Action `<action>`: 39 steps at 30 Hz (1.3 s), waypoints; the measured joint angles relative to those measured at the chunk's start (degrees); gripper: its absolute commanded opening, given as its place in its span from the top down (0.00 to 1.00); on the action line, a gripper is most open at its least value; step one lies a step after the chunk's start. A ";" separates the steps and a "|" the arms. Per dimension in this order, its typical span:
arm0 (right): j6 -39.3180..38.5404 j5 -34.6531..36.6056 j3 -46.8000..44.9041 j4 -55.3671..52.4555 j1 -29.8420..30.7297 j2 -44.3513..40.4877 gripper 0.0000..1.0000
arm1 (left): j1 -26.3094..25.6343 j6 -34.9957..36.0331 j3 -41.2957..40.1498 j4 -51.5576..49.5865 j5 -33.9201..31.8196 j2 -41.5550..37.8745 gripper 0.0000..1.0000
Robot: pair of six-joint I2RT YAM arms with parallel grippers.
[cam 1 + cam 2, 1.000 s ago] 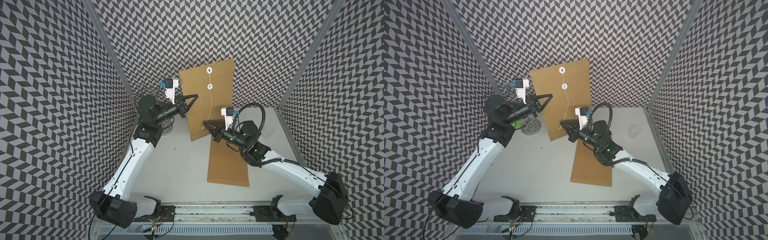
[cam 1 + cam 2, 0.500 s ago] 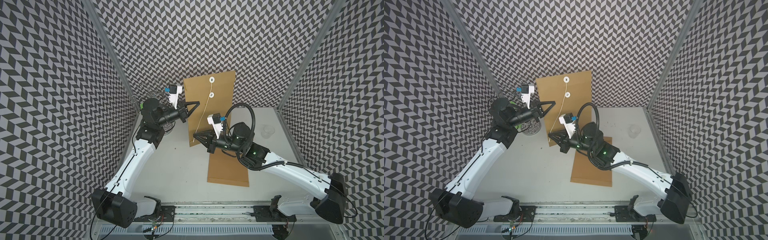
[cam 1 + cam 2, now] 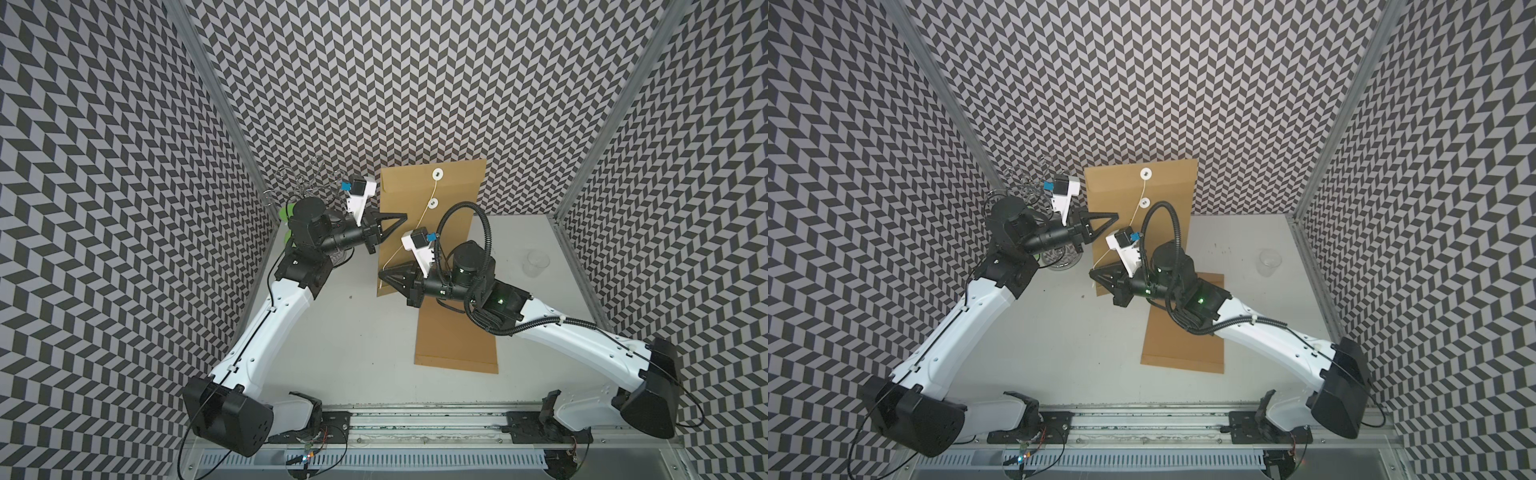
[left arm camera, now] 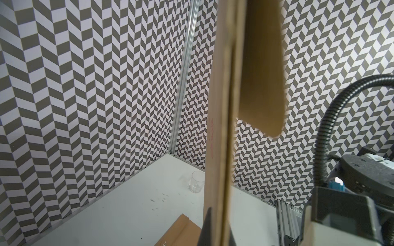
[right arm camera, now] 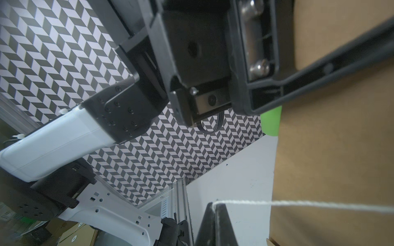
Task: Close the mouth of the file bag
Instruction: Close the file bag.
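File bag (image 3: 457, 183) held upright at 12 o'clock of worktop (image 3: 353, 332), before back wall, shown in both top views. Its 9 o'clock edge clamped by left jaws. String (image 5: 319, 205) led from two white buttons (image 3: 433, 202) down toward bag's 7 o'clock corner, drawn taut, end pinched in clenched right jaws. Second brown envelope (image 3: 457, 332) laid flat on worktop at 6 o'clock of bag, partly covered by right arm. Clear cup (image 3: 536, 262) stood at 3 o'clock, well apart.
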 measured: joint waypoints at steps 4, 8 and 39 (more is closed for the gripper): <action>0.00 0.28 0.07 -1.49 0.04 0.76 1.00 | -0.15 1.09 0.02 -0.96 0.94 -0.17 1.00; 0.02 0.94 0.09 -4.04 0.00 1.27 1.00 | -0.15 1.73 0.02 -1.84 1.90 -0.74 1.00; -3.45 6.45 -1.95 -13.00 -4.44 -7.17 1.00 | 6.01 -11.10 -0.20 -0.98 2.16 -1.03 1.00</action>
